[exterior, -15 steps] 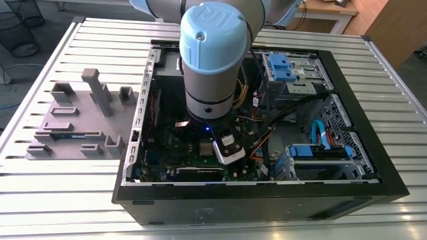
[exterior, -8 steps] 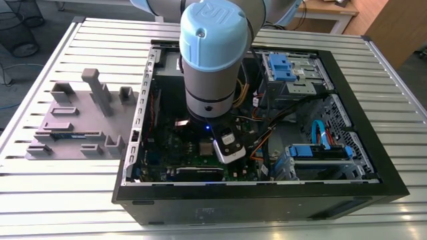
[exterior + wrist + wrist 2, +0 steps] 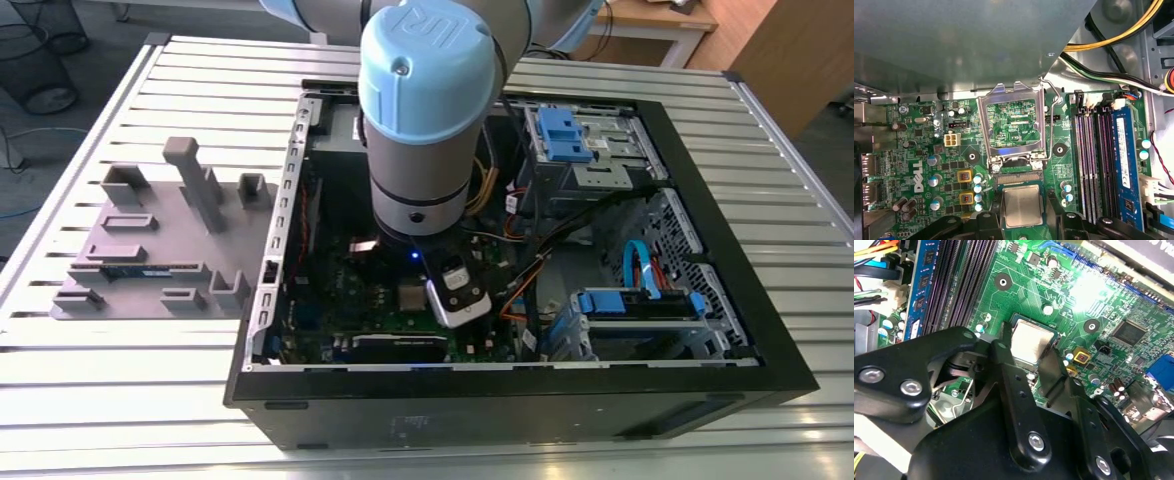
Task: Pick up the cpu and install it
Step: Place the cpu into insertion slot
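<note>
Fingers (image 3: 1011,385) of my hand (image 3: 1029,352) are drawn in to the width of the cpu (image 3: 1029,340), one against each of two opposite edges, and they hold it flat with its silver top up. In the first wrist view the cpu (image 3: 1023,205) sits between them over the socket (image 3: 1019,178), whose strip of contacts shows just beyond the chip's edge. I cannot tell whether the chip already touches the socket. The metal socket frame (image 3: 1011,125) is swung open just past it, on the green motherboard (image 3: 919,150). The memory slots (image 3: 1089,160) run alongside, with a blue memory stick (image 3: 1121,155) seated in one. In the exterior view my arm (image 3: 427,120) reaches straight down into the open computer case (image 3: 747,350), which lies on the slatted worktop (image 3: 160,390). The grey tray (image 3: 147,240) rests on the worktop just beside the case, towards the exterior view's left
</note>
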